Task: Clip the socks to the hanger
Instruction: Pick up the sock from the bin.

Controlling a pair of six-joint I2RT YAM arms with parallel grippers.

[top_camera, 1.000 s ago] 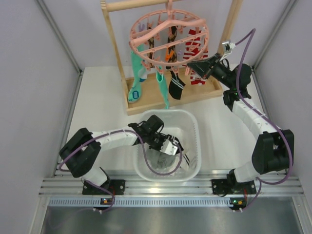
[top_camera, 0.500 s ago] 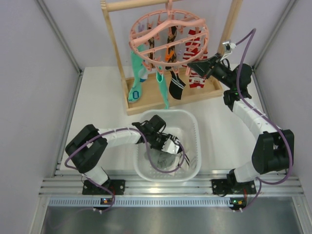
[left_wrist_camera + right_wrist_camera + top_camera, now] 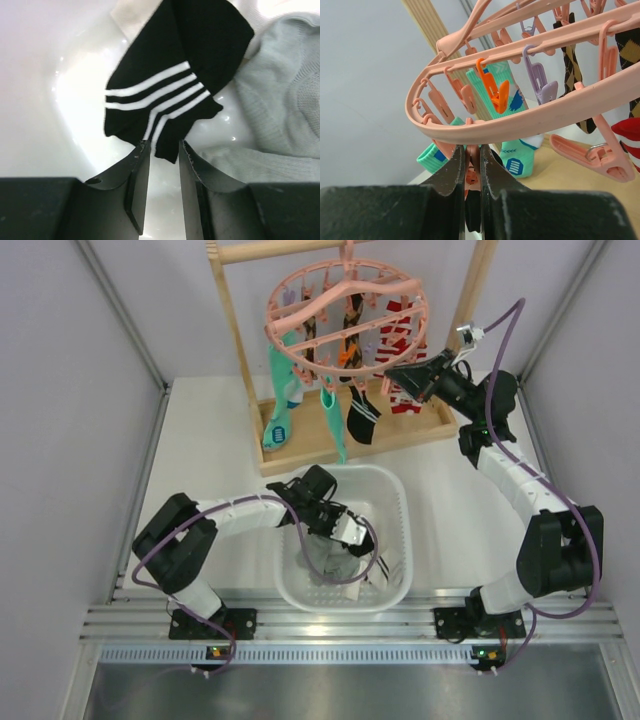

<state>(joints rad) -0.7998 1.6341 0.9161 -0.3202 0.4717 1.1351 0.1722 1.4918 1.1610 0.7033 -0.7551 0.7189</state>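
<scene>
White basket [image 3: 45,105]: sock [image 3: 175,65] between left jaws

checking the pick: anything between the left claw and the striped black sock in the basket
Nothing visible: the tip of the sock already sits between the fingers of the left claw. The grey sock lies beside it, not between.

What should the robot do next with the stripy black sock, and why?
Probably close the left fingers on it first. The left gripper seems still open around a corner of the stripy black sock, down in the white basket, while the right gripper squeezes a pink peg under the hanger.
</scene>
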